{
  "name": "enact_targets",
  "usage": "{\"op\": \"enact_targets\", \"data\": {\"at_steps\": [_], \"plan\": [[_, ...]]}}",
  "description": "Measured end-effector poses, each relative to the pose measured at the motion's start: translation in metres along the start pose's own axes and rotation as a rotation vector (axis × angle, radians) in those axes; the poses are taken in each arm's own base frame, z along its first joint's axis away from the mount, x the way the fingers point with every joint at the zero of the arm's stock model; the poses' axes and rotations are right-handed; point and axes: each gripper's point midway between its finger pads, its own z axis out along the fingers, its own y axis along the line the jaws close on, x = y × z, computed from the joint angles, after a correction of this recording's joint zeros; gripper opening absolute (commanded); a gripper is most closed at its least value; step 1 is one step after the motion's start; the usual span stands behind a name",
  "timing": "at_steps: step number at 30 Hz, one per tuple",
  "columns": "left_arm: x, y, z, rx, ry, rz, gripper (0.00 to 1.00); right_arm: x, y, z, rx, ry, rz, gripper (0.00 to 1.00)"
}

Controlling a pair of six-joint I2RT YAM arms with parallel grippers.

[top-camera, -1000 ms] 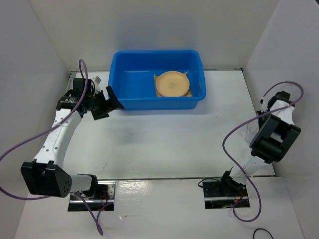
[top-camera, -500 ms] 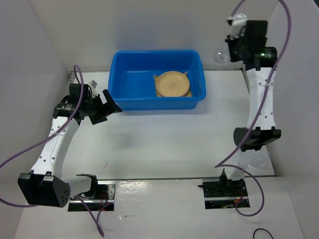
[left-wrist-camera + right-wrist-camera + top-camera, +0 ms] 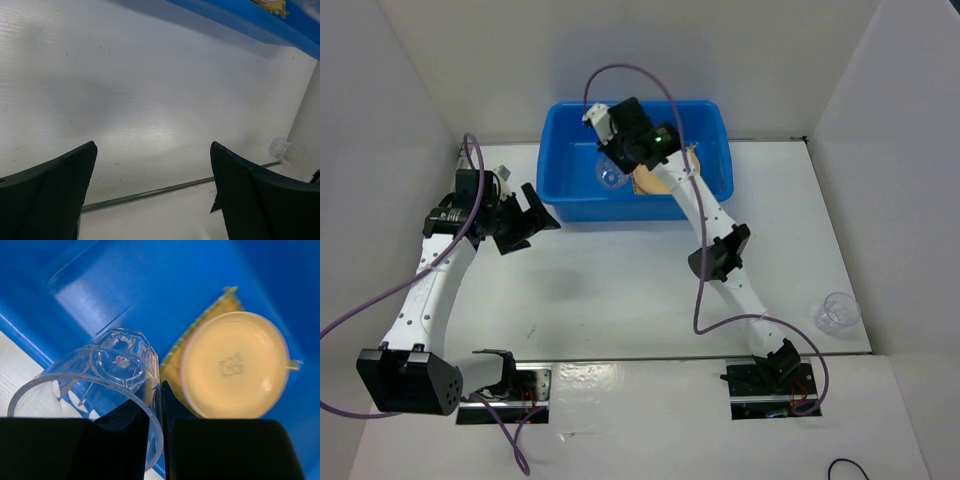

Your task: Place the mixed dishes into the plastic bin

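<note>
The blue plastic bin (image 3: 710,125) stands at the back of the table. In it a tan-orange plate (image 3: 235,365) lies on a yellow woven mat (image 3: 220,305); a thin pink rim shows under the plate's edge. My right gripper (image 3: 620,165) reaches over the bin and is shut on the wall of a clear plastic cup (image 3: 107,377), held above the bin floor; the cup also shows in the top view (image 3: 612,178). A second clear cup (image 3: 837,312) stands on the table at the near right, also in the left wrist view (image 3: 281,149). My left gripper (image 3: 532,215) is open and empty, left of the bin.
White walls close in the table on the left, back and right. The bin's near wall (image 3: 240,19) lies just beyond my left gripper. The arm bases sit at the table's near edge.
My right arm has swung from the far right, where it lifted a clear cup, over to the bin's left half. The left arm has hardly moved.
</note>
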Motion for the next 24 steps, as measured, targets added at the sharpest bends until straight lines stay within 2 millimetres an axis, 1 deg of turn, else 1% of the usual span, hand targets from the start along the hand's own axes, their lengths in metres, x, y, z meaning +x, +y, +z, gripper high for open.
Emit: {"op": "enact_targets", "data": {"at_steps": [3, 5, 10, 11, 14, 17, 19, 22, 24], "plan": [[0.003, 0.002, 0.000, -0.005, 0.008, -0.006, 1.00, 0.024, 0.029, 0.033, -0.043, 0.078, -0.035, 0.00], [0.008, 0.006, 0.000, -0.008, 0.012, -0.010, 1.00, 0.029, 0.036, 0.047, -0.046, 0.085, -0.049, 0.01], [0.029, 0.016, -0.003, -0.026, 0.042, -0.030, 1.00, 0.043, 0.040, 0.067, -0.056, 0.110, -0.051, 0.02], [0.031, 0.017, -0.005, -0.027, 0.045, -0.032, 1.00, 0.046, 0.039, 0.071, -0.055, 0.113, -0.049, 0.02], [0.035, 0.017, -0.010, -0.029, 0.047, -0.037, 1.00, 0.055, 0.040, 0.088, -0.058, 0.118, -0.046, 0.06], [0.040, 0.017, -0.016, -0.030, 0.046, -0.049, 1.00, 0.073, 0.048, 0.106, -0.091, 0.154, -0.051, 0.08], [0.043, 0.018, -0.019, -0.029, 0.044, -0.052, 1.00, 0.086, 0.055, 0.117, -0.111, 0.177, -0.055, 0.11], [0.049, 0.020, -0.024, -0.032, 0.049, -0.056, 1.00, 0.100, 0.061, 0.129, -0.129, 0.202, -0.063, 0.17], [0.051, 0.020, -0.025, -0.034, 0.053, -0.057, 1.00, 0.098, 0.062, 0.131, -0.136, 0.189, -0.063, 0.21]]}}
